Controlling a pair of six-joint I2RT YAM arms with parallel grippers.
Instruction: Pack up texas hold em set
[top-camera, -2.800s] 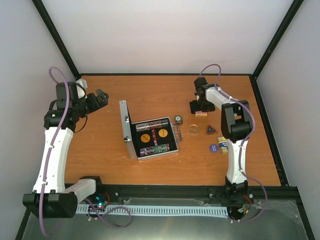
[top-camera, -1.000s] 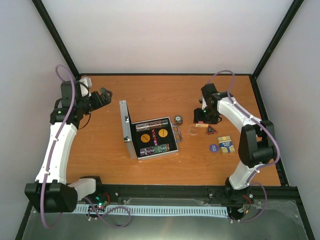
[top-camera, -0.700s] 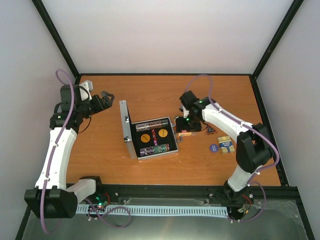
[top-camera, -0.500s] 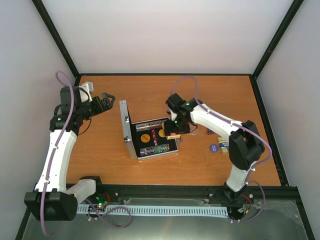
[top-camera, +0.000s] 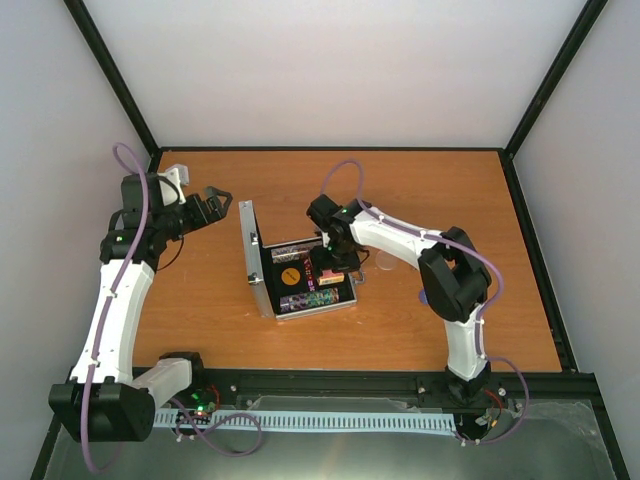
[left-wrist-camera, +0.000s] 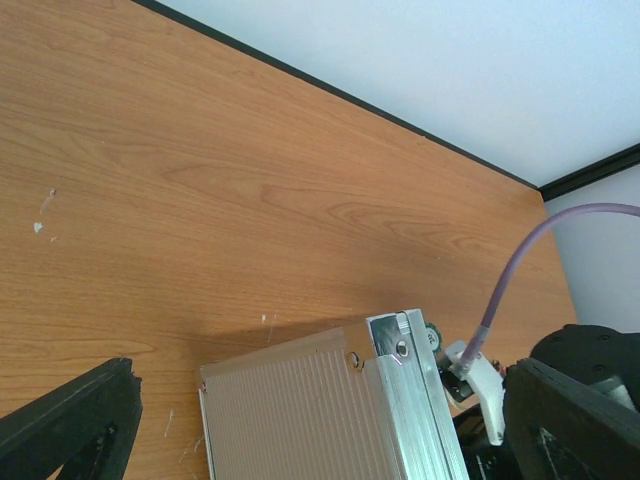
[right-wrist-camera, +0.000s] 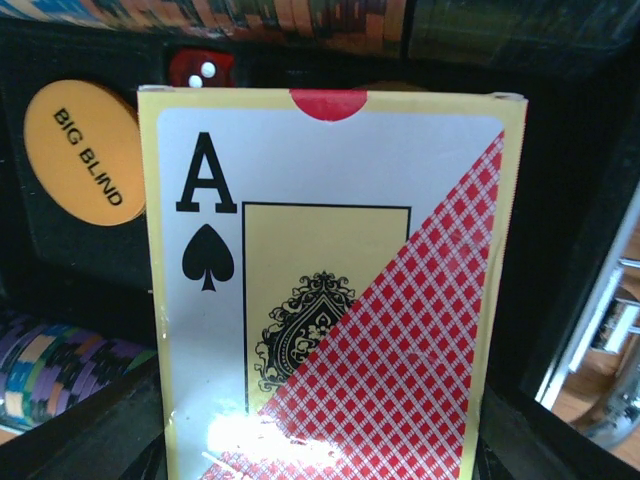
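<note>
Holding the red card deck (right-wrist-camera: 330, 290) by its near end, the right tool (top-camera: 333, 264) is pinching it from both sides and hanging over the open case (top-camera: 262, 290), which is sitting mid-bench with its lid (left-wrist-camera: 300, 405) standing upright. In the right wrist view the deck's ace face is filling the frame; behind it are lying the black lining, an orange BIG BLIND button (right-wrist-camera: 85, 165), a red die (right-wrist-camera: 205, 70) and a row of chips (right-wrist-camera: 60, 365).

The step in hand is looking like seating the deck in a free recess of the lining; which recess is hidden by the deck itself. Doing this well is meaning squaring the deck's long edges to the recess walls, bringing it down flat and not corner-first, and keeping it off the button and chips, which could be getting nudged out of place. Releasing should be waiting until the deck is resting on the lining.

The left tool (top-camera: 218, 200) is standing spread wide and empty, high above the bench, off to the left and clear of the lid.
</note>
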